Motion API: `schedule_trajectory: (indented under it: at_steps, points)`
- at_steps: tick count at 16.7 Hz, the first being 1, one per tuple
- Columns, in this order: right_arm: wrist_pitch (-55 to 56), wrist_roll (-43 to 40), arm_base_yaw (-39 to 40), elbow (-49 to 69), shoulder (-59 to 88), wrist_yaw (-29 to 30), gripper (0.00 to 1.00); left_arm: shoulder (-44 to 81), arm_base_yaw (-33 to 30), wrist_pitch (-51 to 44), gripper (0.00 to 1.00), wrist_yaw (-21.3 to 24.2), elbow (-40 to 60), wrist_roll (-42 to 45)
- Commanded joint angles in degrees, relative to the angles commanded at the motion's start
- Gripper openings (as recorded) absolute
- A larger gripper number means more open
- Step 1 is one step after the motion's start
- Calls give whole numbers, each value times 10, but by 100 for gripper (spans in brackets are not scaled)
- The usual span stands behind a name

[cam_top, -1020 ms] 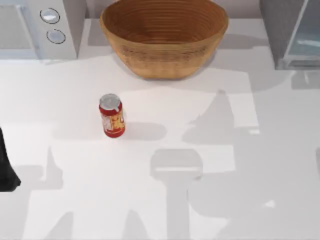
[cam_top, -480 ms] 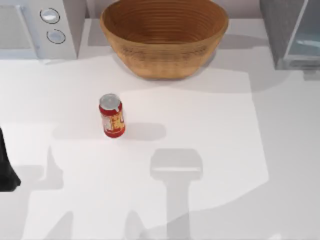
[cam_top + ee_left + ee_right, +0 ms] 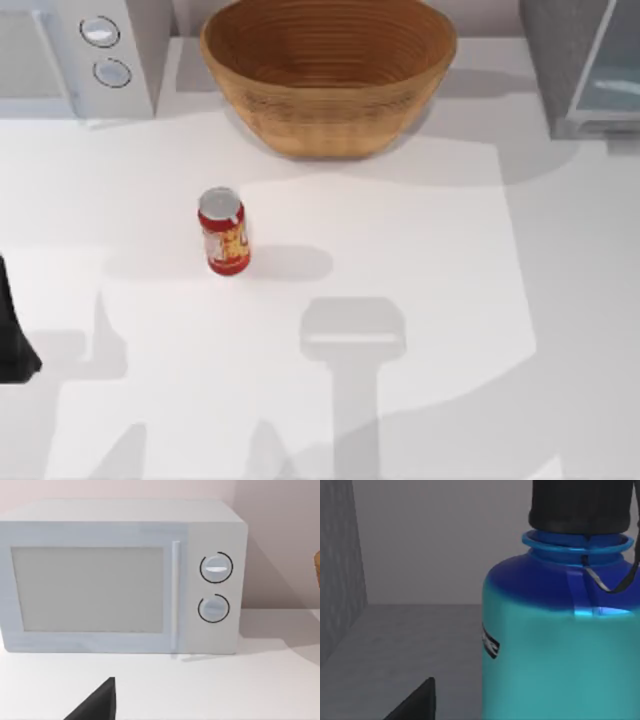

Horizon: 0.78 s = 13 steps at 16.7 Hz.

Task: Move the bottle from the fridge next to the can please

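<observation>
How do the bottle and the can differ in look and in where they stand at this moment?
The bottle is turquoise with a blue shoulder and a black cap; the can is red with a yellowish label and a silver top. The bottle stands between grey walls, close before the right wrist camera; the can stands in the open on the white table, in front of the woven basket. Both are upright.

Left arm (image 3: 12,330) sits parked at the table's left edge, one dark fingertip (image 3: 97,702) showing
</observation>
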Motion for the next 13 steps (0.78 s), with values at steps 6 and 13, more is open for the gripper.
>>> schedule_trajectory:
  at_steps: [6,13]
  points:
    - [-61,0,9,121,58,10,100,0,0,0,100,0,0,0]
    - [-77,-1,12,149,71,13,92,0,0,0,100,0,0,0]
